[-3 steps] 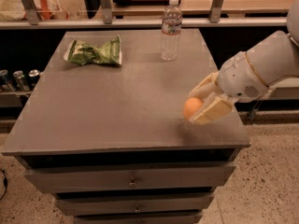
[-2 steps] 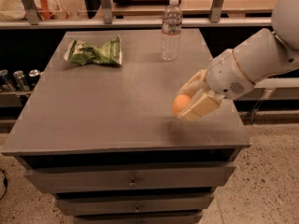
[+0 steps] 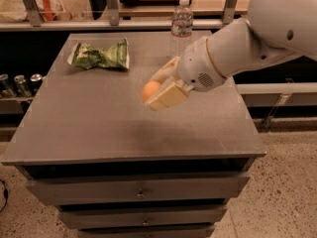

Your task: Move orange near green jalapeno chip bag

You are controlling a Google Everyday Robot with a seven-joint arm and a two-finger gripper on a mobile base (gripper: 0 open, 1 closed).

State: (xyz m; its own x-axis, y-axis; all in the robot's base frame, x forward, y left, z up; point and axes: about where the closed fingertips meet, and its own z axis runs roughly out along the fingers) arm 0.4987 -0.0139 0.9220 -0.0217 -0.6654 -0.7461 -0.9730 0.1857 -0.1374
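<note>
My gripper is shut on the orange, a small round orange fruit held between its cream fingers above the middle of the grey table. The green jalapeno chip bag, pinched in the middle like a bow, lies flat at the table's back left, some way left and beyond the orange. My white arm reaches in from the upper right.
A clear plastic water bottle stands upright at the table's back edge, just behind the arm. Drawers run below the tabletop. Several cans sit on a low shelf to the left. A shelf rail runs behind the table.
My gripper has carried the orange left and toward the back, from near the table's right edge to above its middle, closer to the chip bag.
</note>
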